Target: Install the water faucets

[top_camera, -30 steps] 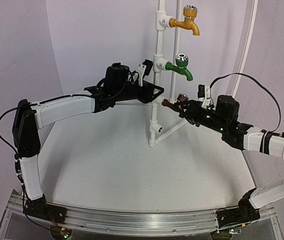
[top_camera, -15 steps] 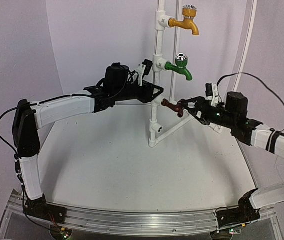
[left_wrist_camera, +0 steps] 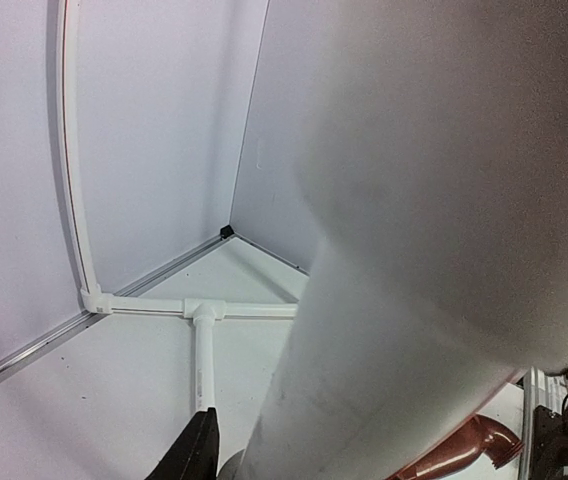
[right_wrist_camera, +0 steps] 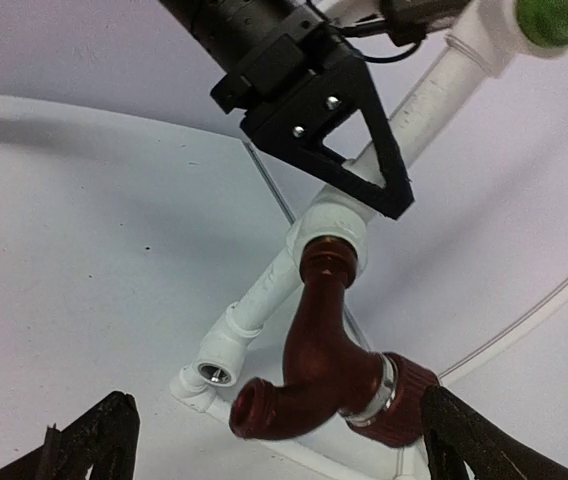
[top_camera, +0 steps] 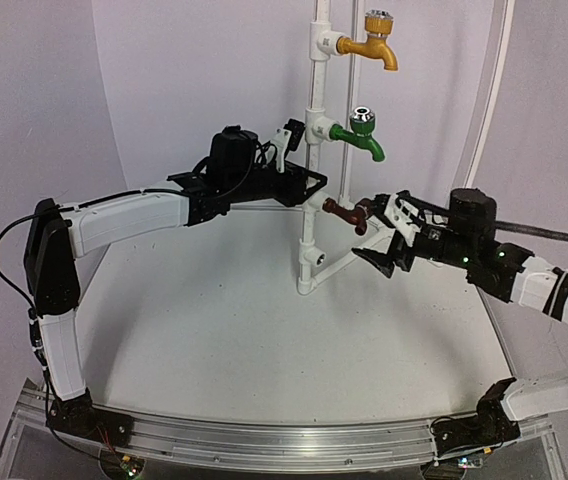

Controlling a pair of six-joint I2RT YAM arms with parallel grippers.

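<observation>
No writing, label, brand, number or sign can be read anywhere in these views, whether on the green faucet [top_camera: 357,136], the dark brown faucet [right_wrist_camera: 320,352], the yellow-orange faucet [top_camera: 372,47] or the white pipe stand [top_camera: 309,230].

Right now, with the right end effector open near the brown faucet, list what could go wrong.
1. The right end effector is open, so the dark brown faucet hangs from its socket alone; if loosely seated, it may sag or drop out.
2. It sits close beside the faucet; a careless move could knock it.
3. The left end effector appears to brace the white pipe stand; releasing may let it shift.
</observation>
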